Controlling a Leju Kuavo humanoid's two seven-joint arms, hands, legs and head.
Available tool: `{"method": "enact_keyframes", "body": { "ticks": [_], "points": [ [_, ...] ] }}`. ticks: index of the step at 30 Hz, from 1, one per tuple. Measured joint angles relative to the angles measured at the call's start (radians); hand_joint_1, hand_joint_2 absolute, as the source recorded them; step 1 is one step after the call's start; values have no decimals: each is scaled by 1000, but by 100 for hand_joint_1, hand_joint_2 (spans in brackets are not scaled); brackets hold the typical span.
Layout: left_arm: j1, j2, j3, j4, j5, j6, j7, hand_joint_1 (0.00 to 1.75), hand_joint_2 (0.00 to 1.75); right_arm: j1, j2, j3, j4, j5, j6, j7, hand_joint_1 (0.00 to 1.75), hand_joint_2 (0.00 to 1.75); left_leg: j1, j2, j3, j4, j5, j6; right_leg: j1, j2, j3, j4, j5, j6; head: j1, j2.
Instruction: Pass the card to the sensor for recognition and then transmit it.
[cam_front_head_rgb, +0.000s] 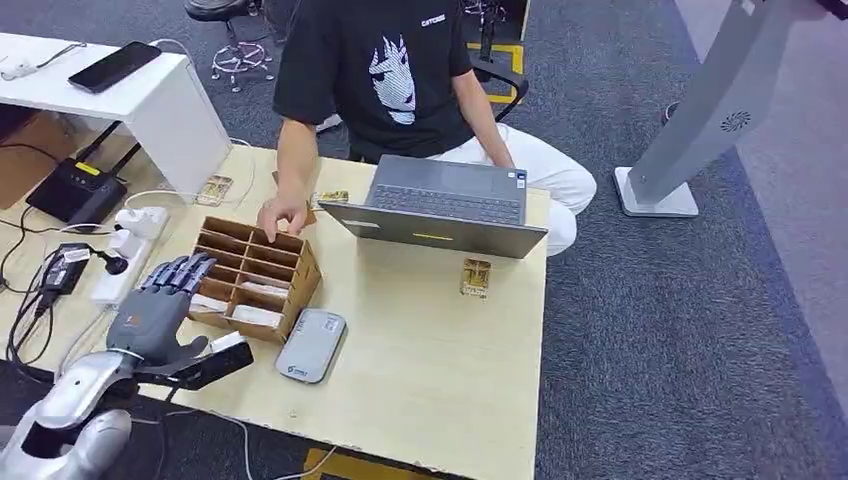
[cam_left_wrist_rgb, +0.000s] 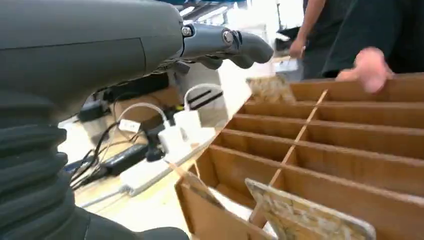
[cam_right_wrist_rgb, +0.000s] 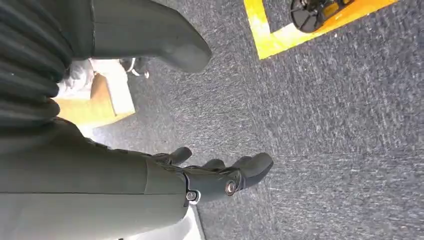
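A brown cardboard divider box (cam_front_head_rgb: 262, 262) stands on the wooden table (cam_front_head_rgb: 430, 350). Pale cards (cam_front_head_rgb: 257, 316) lie in its near compartments, and one patterned card (cam_left_wrist_rgb: 305, 217) leans upright in the nearest slot. The flat grey sensor (cam_front_head_rgb: 311, 345) lies just right of the box. My left hand (cam_front_head_rgb: 152, 312) hovers at the box's left end, fingers spread and holding nothing; the left hand (cam_left_wrist_rgb: 150, 47) is beside the box (cam_left_wrist_rgb: 350, 150). My right hand (cam_right_wrist_rgb: 200, 182) hangs over the carpet with its fingers apart and nothing in them.
A person sits behind the table, one hand (cam_front_head_rgb: 281, 216) on the box's far edge. An open laptop (cam_front_head_rgb: 440, 205) stands at the back. Loose cards (cam_front_head_rgb: 476, 277) lie on the table. A power strip with cables (cam_front_head_rgb: 125, 250) lies to my left.
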Motion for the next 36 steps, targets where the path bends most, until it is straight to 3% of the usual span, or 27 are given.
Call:
{"method": "enact_keyframes", "body": {
  "ticks": [2, 4, 17, 30, 31, 35, 36],
  "points": [
    [-35, -36, 1, 96, -6, 14, 0, 0, 175, -2, 0, 0, 0, 7, 7, 3, 0, 175, 0, -1, 0, 0, 0, 0, 0, 0, 0, 0, 0, 0, 0, 0],
    [-45, -57, 7, 131, -7, 20, 1, 0, 175, -2, 0, 0, 0, 16, 8, 3, 0, 175, 0, -1, 0, 0, 0, 0, 0, -1, 0, 0, 0, 0, 0, 0],
    [-60, -174, 22, 209, -47, 91, -22, 0, 175, -4, 0, 1, 0, 38, 18, 2, 0, 175, 0, -1, 0, 0, 0, 0, 0, -1, 0, 0, 0, 0, 0, 0],
    [-67, -212, 22, 226, 1, 54, -85, 0, 175, -5, 0, 1, 0, 54, 21, 2, 0, 175, 0, -1, 0, 0, 0, 0, 0, -1, 0, 0, 0, 0, 0, 0],
    [-67, -212, 22, 227, 5, 49, -88, 17, 175, -5, 0, 1, 0, 56, 21, 2, 0, 175, 0, -1, 0, 0, 0, 0, 0, -1, 0, 0, 0, 0, 0, 0],
    [-67, -202, 22, 227, 19, 36, -89, 17, 175, -4, 0, 1, 0, 58, 23, 1, 0, 175, 0, -1, 0, 0, 0, 0, 0, -1, 0, 0, 0, 0, 0, 0],
    [-67, -200, 22, 227, 21, 35, -89, 175, 175, -4, 0, 1, 0, 58, 23, 0, 0, 175, 0, -1, 0, 0, 0, 0, 0, -1, 0, 0, 0, 0, 0, 0]
  ]
}}
